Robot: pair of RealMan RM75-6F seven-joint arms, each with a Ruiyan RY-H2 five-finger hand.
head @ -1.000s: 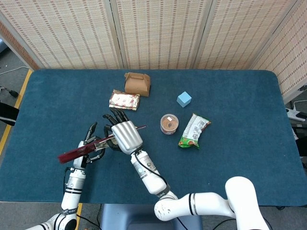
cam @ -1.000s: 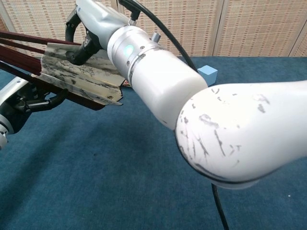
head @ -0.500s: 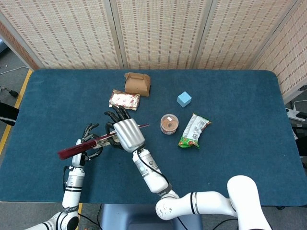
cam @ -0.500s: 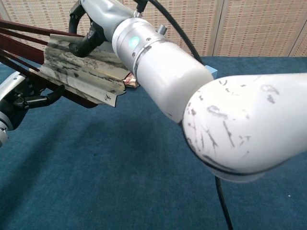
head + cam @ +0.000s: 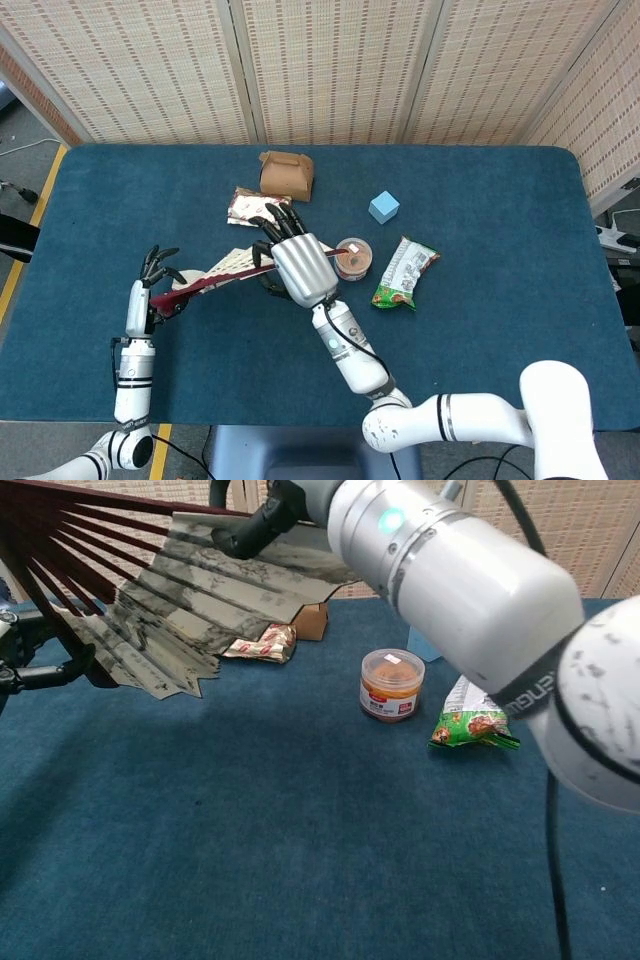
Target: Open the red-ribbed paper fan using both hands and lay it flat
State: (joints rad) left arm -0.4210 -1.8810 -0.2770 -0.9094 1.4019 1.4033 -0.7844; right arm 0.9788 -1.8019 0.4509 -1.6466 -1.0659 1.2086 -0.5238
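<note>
The red-ribbed paper fan [image 5: 232, 265] hangs above the table, spread partway, with its grey ink-painted paper [image 5: 200, 595] fanned out from dark red ribs. My left hand [image 5: 148, 288] holds the lowest outer rib at the left; its dark fingers [image 5: 45, 672] show beside the lowest rib. My right hand [image 5: 300, 266] grips the top outer rib, fingers [image 5: 252, 528] curled over the upper edge. The fan slopes up from left to right between the two hands.
A round jar [image 5: 352, 258] sits just right of my right hand, with a green snack bag [image 5: 404, 272] beyond it. A blue cube [image 5: 384, 207], a brown box [image 5: 287, 175] and a red-and-white packet [image 5: 248, 204] lie further back. The right forearm [image 5: 470, 590] fills the upper right of the chest view.
My right hand has pulled the top rib to the right, towards the jar, and the left hand has shifted left. The fan has spread much wider.
</note>
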